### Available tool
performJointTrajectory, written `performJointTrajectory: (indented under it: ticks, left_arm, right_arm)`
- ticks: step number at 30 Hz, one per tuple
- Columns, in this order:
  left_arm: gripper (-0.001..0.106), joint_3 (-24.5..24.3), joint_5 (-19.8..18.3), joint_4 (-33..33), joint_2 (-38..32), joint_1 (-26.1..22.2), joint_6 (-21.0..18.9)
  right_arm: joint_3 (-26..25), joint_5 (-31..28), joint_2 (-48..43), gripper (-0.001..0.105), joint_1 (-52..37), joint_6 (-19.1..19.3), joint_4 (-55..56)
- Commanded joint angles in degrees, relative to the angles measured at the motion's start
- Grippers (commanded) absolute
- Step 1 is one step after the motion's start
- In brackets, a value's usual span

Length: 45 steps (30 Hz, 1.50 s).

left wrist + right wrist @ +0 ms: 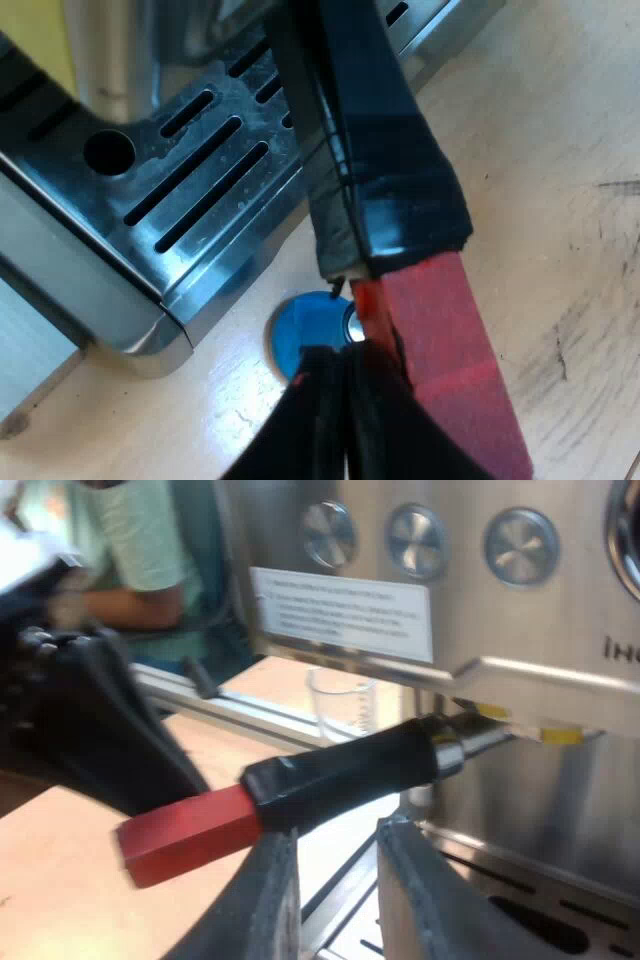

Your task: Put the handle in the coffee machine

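- My left tool [345, 362], fingers pressed together, sits against the red end [445, 340] of the handle [385, 170].
- My right tool [335, 845] is spread just under the handle, which meets the machine [520, 630] front.

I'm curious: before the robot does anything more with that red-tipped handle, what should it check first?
1. Holder up under the espresso machine: ok.
2. Holder locked in: cannot tell.
3. Right tool open, just below the handle: ok.
4. Left tool holding the red end: cannot tell.
5. Person near the work area: not ok.
6. Blue tamper on the table, off the drip tray: ok.
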State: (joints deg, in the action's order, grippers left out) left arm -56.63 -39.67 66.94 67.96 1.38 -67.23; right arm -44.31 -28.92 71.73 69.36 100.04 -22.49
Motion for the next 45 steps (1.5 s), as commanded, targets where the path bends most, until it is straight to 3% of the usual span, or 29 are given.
performJointTrajectory:
  ticks: [1, 6, 12, 13, 18, 22, 27, 45]
  left_arm:
    - [0.001, -0.2, -4.3, 2.1, -0.7, 0.9, -0.7]
    - [0.001, -0.2, -4.3, 2.1, -0.7, 1.1, -0.7]
    - [0.001, -0.2, -2.2, 2.1, -0.7, 4.3, -0.2]
    - [0.001, -0.2, -2.2, 1.9, -0.7, 6.6, -0.5]
    - [0.001, -0.2, -1.8, 1.9, -0.7, 8.6, -1.1]
    - [0.001, -0.2, 1.0, 1.5, -0.7, 13.5, -1.3]
    - [0.001, -0.2, 1.7, 0.5, -0.7, 16.6, -3.3]
    - [0.001, -0.4, 1.7, -2.8, -0.7, 27.6, -4.9]
  right_arm:
    - [-0.1, 2.3, -4.0, 0.023, 0.2, 0.2, 3.3]
    - [-0.1, 2.3, -8.9, 0.023, 0.2, 0.3, 8.2]
    - [-0.1, 3.7, -14.3, 0.045, 0.2, 1.3, 17.3]
    - [-0.1, 4.0, -15.1, 0.047, 0.2, 1.3, 18.3]
    - [-0.6, 4.3, -18.0, 0.048, 0.2, 1.4, 22.5]
    - [-2.0, 5.8, -20.1, 0.048, 0.2, 1.7, 29.0]
    - [-4.2, 8.7, -20.3, 0.048, 0.2, 1.7, 35.0]
    - [-4.4, 8.7, -20.3, 0.048, 0.2, 1.7, 35.2]
